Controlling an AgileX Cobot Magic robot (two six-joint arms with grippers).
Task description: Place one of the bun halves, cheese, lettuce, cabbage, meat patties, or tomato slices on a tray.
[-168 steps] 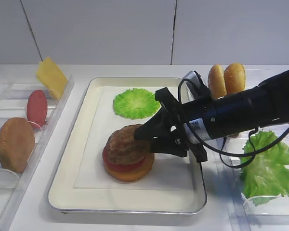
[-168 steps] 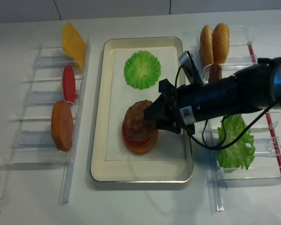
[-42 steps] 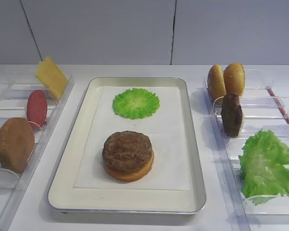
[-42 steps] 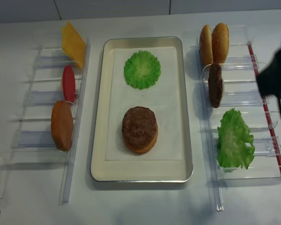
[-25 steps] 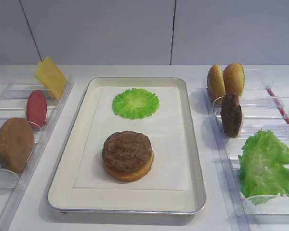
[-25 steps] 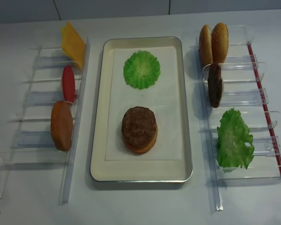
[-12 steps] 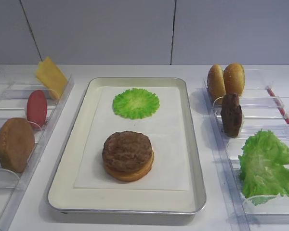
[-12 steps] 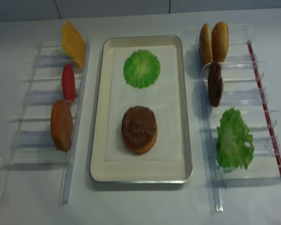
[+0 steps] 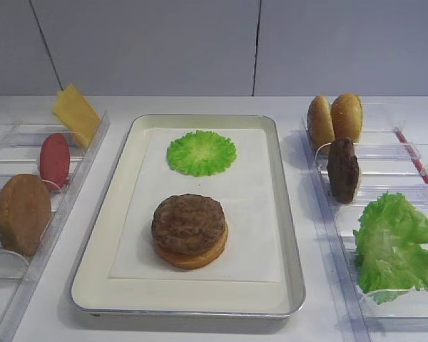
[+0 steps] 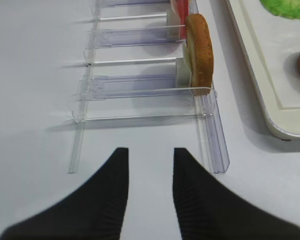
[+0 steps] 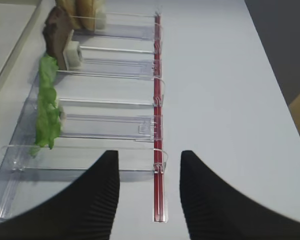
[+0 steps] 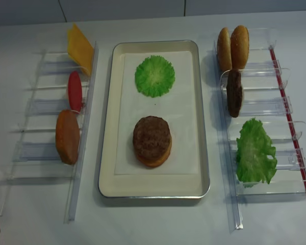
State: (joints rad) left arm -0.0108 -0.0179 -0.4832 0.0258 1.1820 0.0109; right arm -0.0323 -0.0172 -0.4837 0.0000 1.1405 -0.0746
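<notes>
Bright even overhead light, soft short shadows, all views sharp.

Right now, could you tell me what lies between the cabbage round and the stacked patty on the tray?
Nothing: only bare white liner separates the cabbage from the patty on the tray, plainest in the realsense high view.

A lab-like test bench: bare white table (image 12: pixel 153 224), clear plastic racks (image 12: pixel 46 107), plain grey wall panels (image 9: pixel 150 43).
</notes>
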